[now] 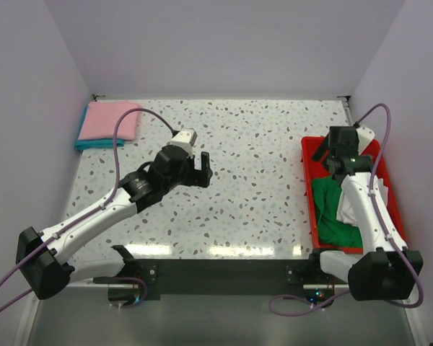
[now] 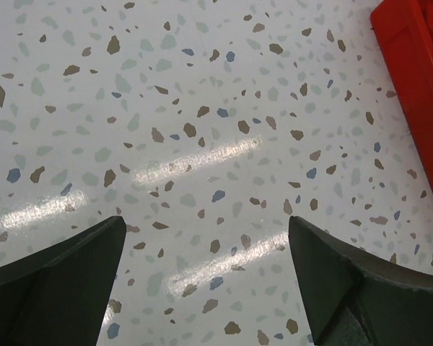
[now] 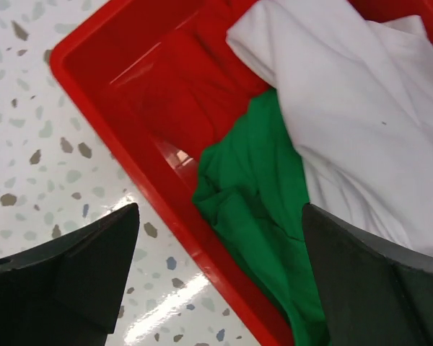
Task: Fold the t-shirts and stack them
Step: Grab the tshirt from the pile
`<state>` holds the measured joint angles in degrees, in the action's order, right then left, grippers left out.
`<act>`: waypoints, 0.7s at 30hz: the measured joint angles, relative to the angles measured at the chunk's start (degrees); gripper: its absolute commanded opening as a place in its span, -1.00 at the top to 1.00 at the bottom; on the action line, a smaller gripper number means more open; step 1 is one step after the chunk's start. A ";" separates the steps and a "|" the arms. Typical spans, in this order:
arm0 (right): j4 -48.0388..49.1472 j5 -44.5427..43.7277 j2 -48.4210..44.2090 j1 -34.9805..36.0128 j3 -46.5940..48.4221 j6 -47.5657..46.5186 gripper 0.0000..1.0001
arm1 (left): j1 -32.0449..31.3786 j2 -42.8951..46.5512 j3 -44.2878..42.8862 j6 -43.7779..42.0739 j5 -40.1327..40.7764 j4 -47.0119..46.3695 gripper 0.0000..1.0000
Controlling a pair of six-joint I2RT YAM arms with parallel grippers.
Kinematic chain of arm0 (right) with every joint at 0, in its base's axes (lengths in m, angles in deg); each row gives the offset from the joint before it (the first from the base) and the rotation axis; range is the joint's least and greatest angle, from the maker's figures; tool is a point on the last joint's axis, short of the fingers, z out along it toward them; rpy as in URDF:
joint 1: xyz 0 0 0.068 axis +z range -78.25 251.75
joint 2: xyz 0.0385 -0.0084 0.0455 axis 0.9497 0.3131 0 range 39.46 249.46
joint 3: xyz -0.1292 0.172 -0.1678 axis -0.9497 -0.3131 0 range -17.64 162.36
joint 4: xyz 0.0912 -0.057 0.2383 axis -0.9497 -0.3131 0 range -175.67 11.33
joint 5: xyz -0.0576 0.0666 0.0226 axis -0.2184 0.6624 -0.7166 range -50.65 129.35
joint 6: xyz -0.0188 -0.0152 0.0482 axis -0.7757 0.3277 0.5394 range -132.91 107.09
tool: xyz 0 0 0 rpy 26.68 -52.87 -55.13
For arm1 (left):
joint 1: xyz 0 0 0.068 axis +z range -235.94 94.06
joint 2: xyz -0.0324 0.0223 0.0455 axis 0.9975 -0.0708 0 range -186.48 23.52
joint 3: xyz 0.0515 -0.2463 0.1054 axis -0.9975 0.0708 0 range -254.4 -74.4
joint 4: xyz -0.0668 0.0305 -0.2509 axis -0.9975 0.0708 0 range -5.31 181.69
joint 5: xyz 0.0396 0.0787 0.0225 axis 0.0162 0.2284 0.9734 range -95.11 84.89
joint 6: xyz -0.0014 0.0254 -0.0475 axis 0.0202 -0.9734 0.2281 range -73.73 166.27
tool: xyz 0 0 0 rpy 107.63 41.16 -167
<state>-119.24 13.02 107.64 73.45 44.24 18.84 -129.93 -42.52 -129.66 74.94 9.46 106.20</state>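
Note:
A folded pink t-shirt (image 1: 110,120) lies on a folded teal t-shirt (image 1: 85,143) at the table's far left corner. A crumpled green t-shirt (image 1: 333,213) (image 3: 260,194) and a white t-shirt (image 1: 346,209) (image 3: 353,108) lie in the red tray (image 1: 310,155) (image 3: 130,94) at the right. My left gripper (image 1: 200,170) (image 2: 206,238) is open and empty over the bare tabletop near the middle. My right gripper (image 1: 332,155) (image 3: 220,245) is open and empty above the tray's left rim, beside the green shirt.
White walls enclose the speckled table on three sides. The tray's corner also shows in the left wrist view (image 2: 418,86). Purple cables loop over both arms.

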 measured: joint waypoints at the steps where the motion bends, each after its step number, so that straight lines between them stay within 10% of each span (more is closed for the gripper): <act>1: -0.79 -1.01 -1.20 -0.81 -0.83 0.42 -0.94 | 0.00 0.00 0.00 -0.28 -0.46 0.39 -1.00; 13: -5.07 -11.06 -4.87 -11.23 -6.71 1.70 -0.82 | 0.11 0.35 0.87 -0.79 -6.08 0.76 -1.00; 21: -1.77 -10.03 1.01 -16.79 -8.41 2.05 0.16 | 0.11 0.96 2.05 -0.68 -9.68 0.39 -1.00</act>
<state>-121.02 2.99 108.65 56.66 35.83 20.90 -129.82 -41.55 -127.61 74.26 -0.22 106.60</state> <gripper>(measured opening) 0.575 0.997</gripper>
